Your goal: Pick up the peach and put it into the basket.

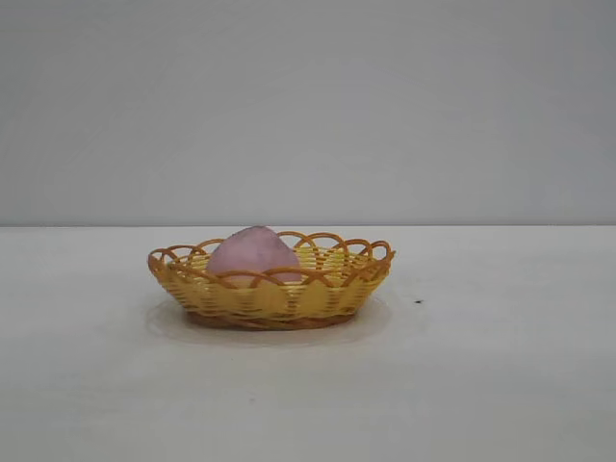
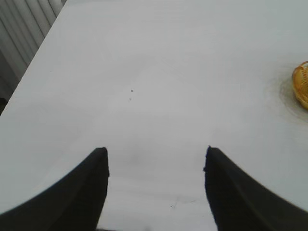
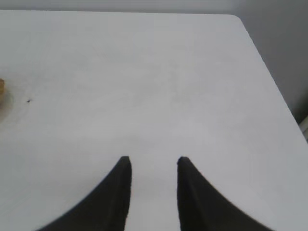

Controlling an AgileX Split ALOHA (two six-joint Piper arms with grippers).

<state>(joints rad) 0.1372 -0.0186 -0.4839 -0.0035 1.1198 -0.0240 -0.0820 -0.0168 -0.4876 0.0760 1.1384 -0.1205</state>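
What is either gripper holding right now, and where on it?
Nothing. The left gripper and right gripper both stand open over bare table; the peach lies in the basket.

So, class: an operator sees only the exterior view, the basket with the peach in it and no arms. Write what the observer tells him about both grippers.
Operator: Where is the left gripper?
Observer: The left gripper hangs over bare table, fingers apart, nothing between them.
Operator: How near is it to the basket?
Observer: Well clear; the basket only shows at the edge of its wrist view.
Operator: And the right one?
Observer: The right gripper is also empty, its fingers narrower apart, over bare table near a rounded corner.
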